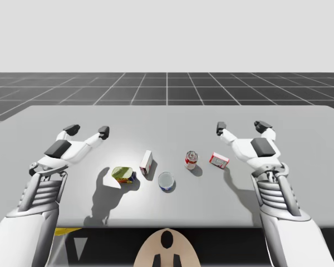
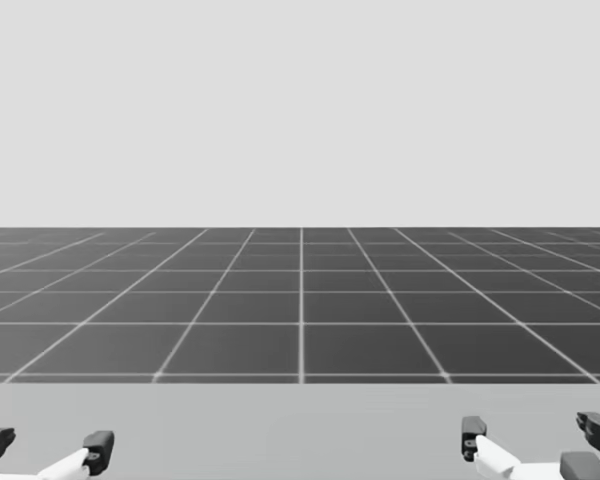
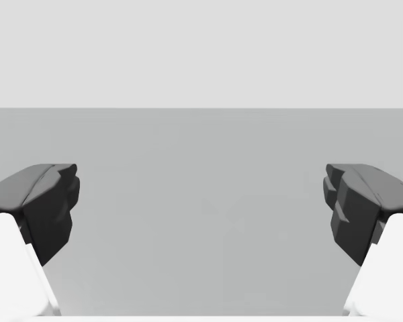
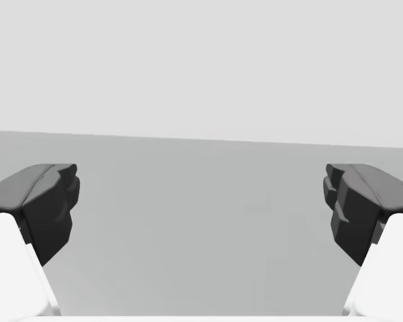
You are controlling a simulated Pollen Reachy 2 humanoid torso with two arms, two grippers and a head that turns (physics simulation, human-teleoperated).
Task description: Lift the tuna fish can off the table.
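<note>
Left gripper (image 1: pixel 88 131) and right gripper (image 1: pixel 239 128) stood wide open, empty. At 4 o'clock from the left one, the low tuna fish can (image 1: pixel 166 181) looked stiff, light and slippery, and seemed best taken across its wall.

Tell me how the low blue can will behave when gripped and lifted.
The low blue can sits flat on its wide end, so it probably won't tip or roll. Its shiny top suggests rigid metal, likely firm under a squeeze. Its smooth round wall may slip.

high view looks down on the whole bench (image 1: pixel 300 122) from my side; head view faces level over its far edge; wrist views look low along it.
</note>
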